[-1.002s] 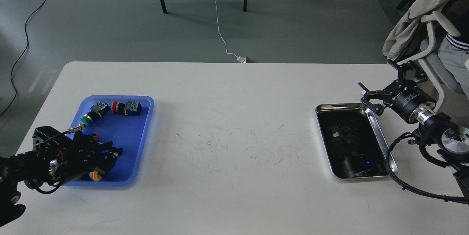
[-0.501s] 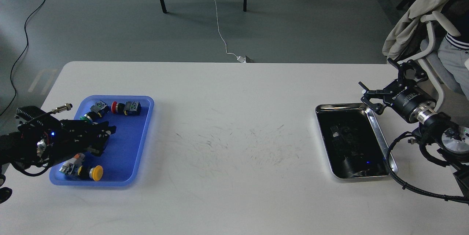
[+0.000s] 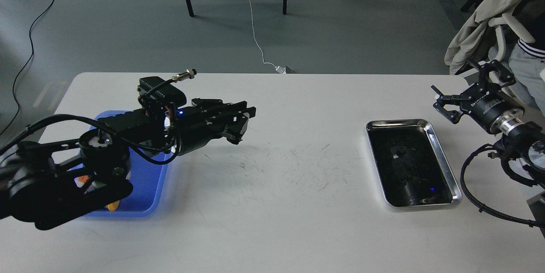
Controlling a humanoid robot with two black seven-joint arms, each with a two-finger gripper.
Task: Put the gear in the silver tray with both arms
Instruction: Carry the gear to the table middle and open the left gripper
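The silver tray [image 3: 454,184] lies on the right side of the white table, and its dark mirror bottom holds nothing that I can see. My left gripper [image 3: 242,125] reaches out over the table's middle-left, well left of the tray. Its dark fingers lie close together and I cannot tell whether they hold anything. My right gripper [image 3: 466,90] hovers just beyond the tray's far right corner with its fingers spread and empty. No gear shows clearly.
A blue plastic tray [image 3: 149,183] sits at the left, mostly hidden behind my left arm; a yellow button [image 3: 111,207] peeks out at its near edge. A chair with a beige jacket [image 3: 481,17] stands off the table's right end.
My left arm has lifted out of the blue tray and swung far right over the table. My right gripper has drawn back slightly up and right, away from the silver tray.
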